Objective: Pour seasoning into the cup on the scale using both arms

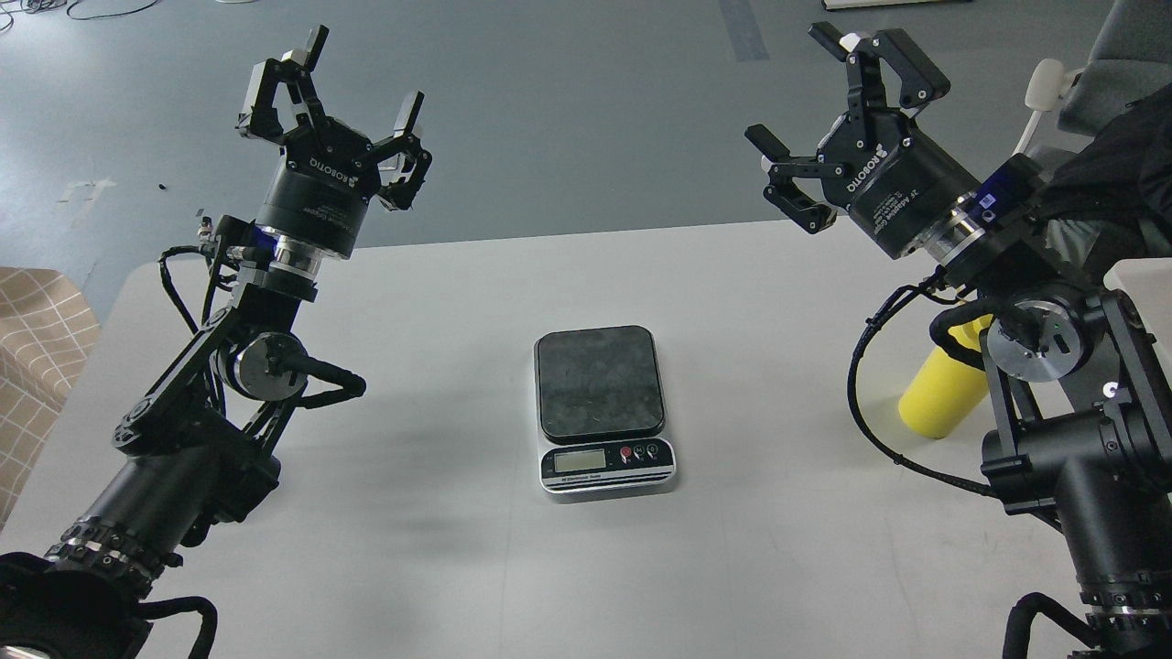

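Both claws, left claw (pixel 359 78) and right claw (pixel 795 87), wide open, empty

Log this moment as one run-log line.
left gripper open, raised | right gripper open, raised | scale bare | seasoning behind right arm | cup unseen

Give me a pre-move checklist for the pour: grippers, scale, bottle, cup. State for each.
1. Left gripper open and empty, raised above the table's far edge: ok.
2. Right gripper open and empty, raised: ok.
3. Scale flat at the centre of the table, platform bare: ok.
4. Seasoning bottle within reach: only its yellow lower part shows behind the right arm; nozzle and cap are hidden, so cannot tell whether it is capped.
5. Cup on the scale: not ok, no cup is in view anywhere.
6. Scale display reading: cannot tell, too small to read.
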Robot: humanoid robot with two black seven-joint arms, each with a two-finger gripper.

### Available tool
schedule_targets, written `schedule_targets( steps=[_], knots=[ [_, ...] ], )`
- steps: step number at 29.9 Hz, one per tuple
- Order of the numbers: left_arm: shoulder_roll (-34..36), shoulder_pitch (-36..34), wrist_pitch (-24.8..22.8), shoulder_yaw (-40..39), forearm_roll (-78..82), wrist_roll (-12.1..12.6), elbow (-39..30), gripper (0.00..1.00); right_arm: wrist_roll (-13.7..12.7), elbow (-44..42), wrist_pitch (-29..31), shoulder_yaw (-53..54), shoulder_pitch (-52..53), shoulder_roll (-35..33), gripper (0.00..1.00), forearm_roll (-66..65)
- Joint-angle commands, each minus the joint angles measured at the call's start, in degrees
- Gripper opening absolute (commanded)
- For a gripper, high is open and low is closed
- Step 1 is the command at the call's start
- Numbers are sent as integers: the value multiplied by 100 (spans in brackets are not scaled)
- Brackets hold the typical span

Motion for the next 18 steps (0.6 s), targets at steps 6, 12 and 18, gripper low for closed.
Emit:
schedule_targets(
  steps=[6,12,18],
  knots=[
    [783,-569,337,40,3258,0,-505,99,5,-27,-1,18,-61,0,100,-5],
    [2250,-657,392,495,4797,0,-1094,99,5,-36,8,88,-79,0,100,-5],
    [3754,-561,462,997,5941,0,-1342,99,5,-45,8,97,-175,0,100,4]
  ],
)
